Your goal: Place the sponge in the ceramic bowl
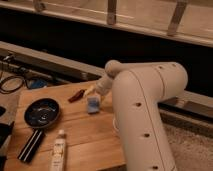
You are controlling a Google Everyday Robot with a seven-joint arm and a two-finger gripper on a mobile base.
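Note:
The blue sponge (pixel 93 104) sits on the wooden table (pixel 85 132), right of centre. My gripper (pixel 92 93) is directly above it, at its top edge, at the end of the big white arm (pixel 142 105) that comes in from the right. Whether the gripper touches the sponge cannot be made out. The black ceramic bowl (pixel 42 112) rests on the table to the left of the sponge, about a bowl's width away, with nothing visible inside it.
A red-brown elongated item (pixel 76 95) lies just left of the gripper. A white bottle (pixel 58 148) and a black flat object (pixel 31 145) lie near the front edge. Cables (pixel 12 82) and a blue object (pixel 36 83) are beyond the table's left side.

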